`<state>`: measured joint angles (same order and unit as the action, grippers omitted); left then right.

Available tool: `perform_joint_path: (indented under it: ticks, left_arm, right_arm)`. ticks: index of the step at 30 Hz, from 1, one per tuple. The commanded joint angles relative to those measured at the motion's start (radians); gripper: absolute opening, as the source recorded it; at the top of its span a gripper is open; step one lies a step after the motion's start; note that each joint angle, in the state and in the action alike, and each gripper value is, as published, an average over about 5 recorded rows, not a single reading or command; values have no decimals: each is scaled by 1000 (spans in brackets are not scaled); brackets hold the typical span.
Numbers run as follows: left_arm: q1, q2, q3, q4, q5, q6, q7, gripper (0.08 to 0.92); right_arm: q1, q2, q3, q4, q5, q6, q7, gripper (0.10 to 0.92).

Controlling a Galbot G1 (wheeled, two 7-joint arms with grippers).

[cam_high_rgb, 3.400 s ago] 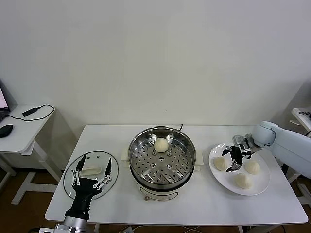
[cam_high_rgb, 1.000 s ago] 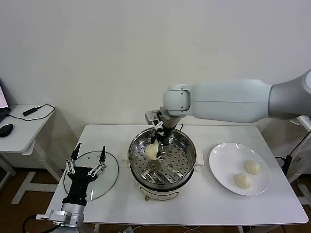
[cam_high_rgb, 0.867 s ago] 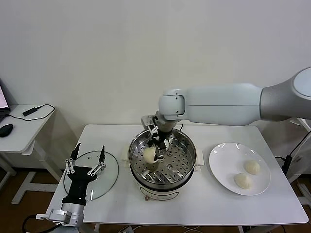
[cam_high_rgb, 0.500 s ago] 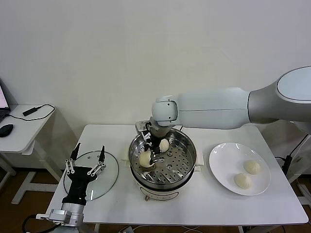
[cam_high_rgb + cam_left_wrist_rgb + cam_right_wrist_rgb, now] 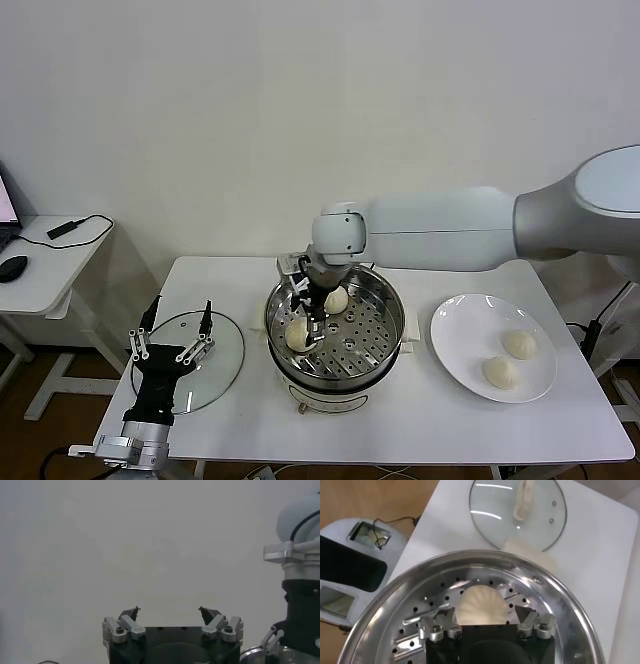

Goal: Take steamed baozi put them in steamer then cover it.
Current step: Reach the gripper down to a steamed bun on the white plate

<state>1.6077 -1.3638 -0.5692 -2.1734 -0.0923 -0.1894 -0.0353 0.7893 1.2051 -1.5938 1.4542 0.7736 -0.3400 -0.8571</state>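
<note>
Left gripper [image 5: 170,335] is parked off the table's left front corner, fingers spread wide and pointing up, nothing held (idle; no change needed). The cover [image 5: 190,360] lies flat near the left edge, just behind that gripper, handle up.

The steamer [image 5: 388,340] sits mid-table toward the front edge. The right gripper [image 5: 306,322] is lowered inside it on the left side of the tray, and a baozi [image 5: 297,335] is seen between its fingers, at or very near the tray; in the right wrist view that bun [image 5: 481,605] sits between the two fingers [image 5: 536,626]. They are open and no longer pinching it. A second baozi [image 5: 337,299] rests on the tray toward the back, just beside the gripper.

Step judged as placing bun two. To be done well:
- bun should be seated on the tray before the fingers are withdrawn
- fingers to be kept open enough to clear (soft dough dents, may stick)
- retreat straight up, so the neighbouring bun and steamer wall aren't clipped

Two buns remain on the white plate [image 5: 455,345] near the right edge: one [image 5: 519,343] farther back, one [image 5: 497,372] nearer the front.
</note>
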Motion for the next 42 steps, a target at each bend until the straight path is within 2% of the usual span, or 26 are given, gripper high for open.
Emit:
perform_joint_path:
  ticks: [1, 4, 10, 15, 19, 26, 42]
  left_arm:
    - [1, -1, 10, -8, 7, 4, -1, 823]
    - [1, -3, 18, -5, 22, -1, 1, 823]
    - [3, -10, 34, 17, 72, -26, 4, 823]
    - [12, -11, 32, 4, 94, -17, 1, 823]
    - [20, -8, 27, -2, 106, -11, -3, 823]
    - [33, -8, 25, -12, 109, -5, -5, 823]
    - [47, -23, 3, -42, 79, 22, -21, 823]
  right_arm:
    - [98, -264, 83, 78, -176, 77, -202, 823]
    - [177, -409, 77, 118, -231, 139, -298, 823]
    - [206, -645, 49, 99, -469, 292, -442, 823]
    - [-14, -799, 122, 56, -598, 361, -377, 823]
    - [-357, -873, 356, 18, -680, 370, -335, 823]
    - [-796, -883, 690, -92, -796, 395, -345, 823]
    - [-868, -778, 717, -211, -839, 373, -211, 823]
